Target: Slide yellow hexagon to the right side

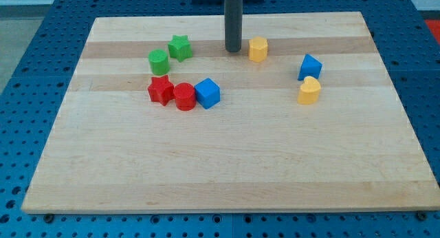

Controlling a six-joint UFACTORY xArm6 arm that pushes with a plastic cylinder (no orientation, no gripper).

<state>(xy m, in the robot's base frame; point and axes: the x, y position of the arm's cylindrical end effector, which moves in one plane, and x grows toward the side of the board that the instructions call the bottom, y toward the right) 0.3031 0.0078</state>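
Red cylinder (184, 97) nearest, between red star (160, 90) and blue cube (207, 93). Far side: my tip (234, 50) just left of yellow hexagon (258, 49), small gap. No gripper on the rod.

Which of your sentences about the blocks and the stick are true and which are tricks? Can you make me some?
1. My tip is just to the view's left of the yellow hexagon. True.
2. The red star sits alone, far from other blocks. False: it sits right beside the red cylinder, with the blue cube next in the row.
3. There are two green blocks. True: a green star and a green cylinder.
4. The yellow hexagon is at the board's bottom edge. False: it is near the top.
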